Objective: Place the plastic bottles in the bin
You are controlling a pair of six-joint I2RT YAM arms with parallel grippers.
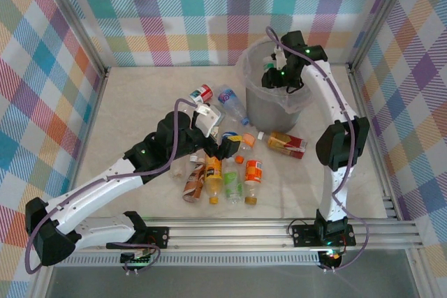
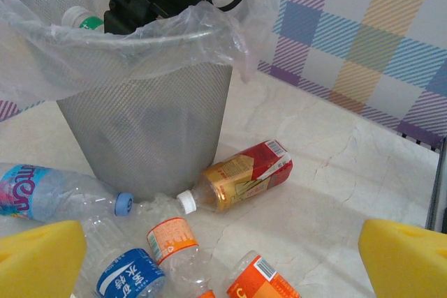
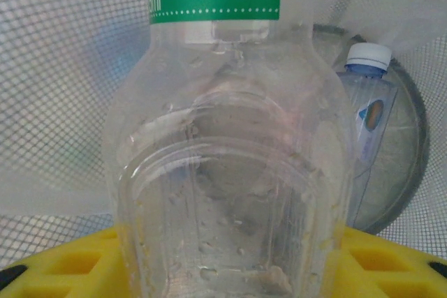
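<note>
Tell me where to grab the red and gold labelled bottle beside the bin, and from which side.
I'd take the red and gold labelled bottle around its labelled middle, coming straight down and pinching across its width. It lies flat on its side beside the bin with both long sides clear; its white cap end is narrower and close to other bottles.

Marbled tabletop, plaid walls
</note>
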